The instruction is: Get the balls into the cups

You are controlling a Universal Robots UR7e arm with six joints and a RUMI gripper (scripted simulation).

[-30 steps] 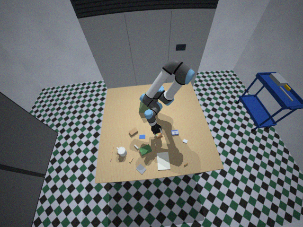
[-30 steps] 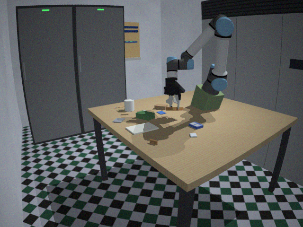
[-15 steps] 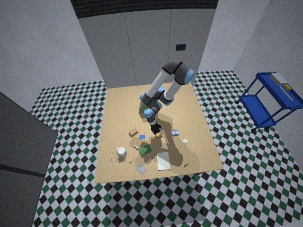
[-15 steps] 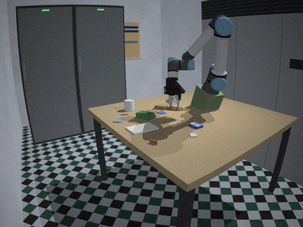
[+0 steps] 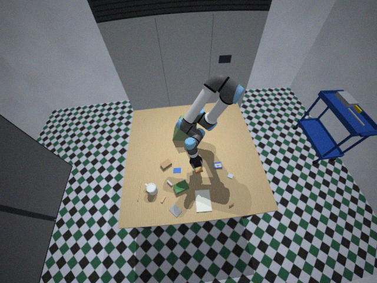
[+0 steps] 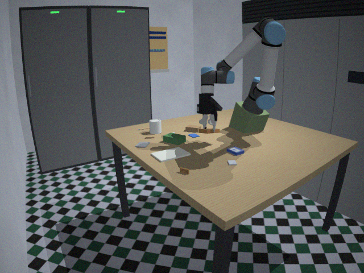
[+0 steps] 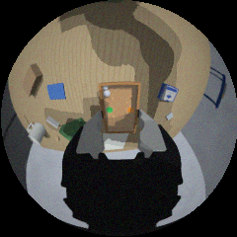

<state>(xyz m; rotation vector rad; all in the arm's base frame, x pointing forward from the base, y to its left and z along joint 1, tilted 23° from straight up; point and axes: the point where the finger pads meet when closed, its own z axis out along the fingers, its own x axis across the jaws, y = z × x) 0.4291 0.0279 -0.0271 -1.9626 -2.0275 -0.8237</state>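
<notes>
Tool clasps the puzzle, both balls outside their cups

The black-and-grey two-jaw tool (image 5: 197, 168) (image 6: 210, 129) (image 7: 119, 110) is part-closed, its fingers clamped on opposite sides of the covered, shallow wooden puzzle box (image 5: 198, 170) (image 6: 209, 131) (image 7: 119, 84). The puzzle is at or just above the surface (image 5: 146, 128) (image 6: 293, 147) (image 7: 74, 49); which, I cannot tell. In the wrist view, the large pale ball (image 7: 107, 93) and small pale ball (image 7: 105, 88) sit together near its far-left corner, short of the green cup (image 7: 110, 110) and orange cup (image 7: 129, 110).

The step in hand looks like tilting the puzzle to steer the balls. Next, probably, a gentle tilt to roll the large ball towards green, then a separate one for the small ball; too steep a tip could overshoot.

Right of the puzzle in the top view is a blue box with a white emblem (image 5: 217, 165) (image 6: 235, 151) (image 7: 169, 93); farther off, in the exterior view, hangs a tan wall poster (image 6: 158, 60). No brand or wording is legible on either.

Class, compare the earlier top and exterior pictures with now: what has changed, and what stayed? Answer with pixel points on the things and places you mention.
In the top view, the arm's wrist (image 5: 190, 142) (image 6: 207, 77) has swung slightly rightward. The gripper (image 5: 198, 167) (image 6: 210, 129) (image 7: 119, 110) still clasps the wooden puzzle (image 5: 198, 170) (image 6: 209, 131) (image 7: 119, 83); the mug (image 5: 151, 189) (image 6: 155, 127) (image 7: 37, 133) hasn't moved.
</notes>
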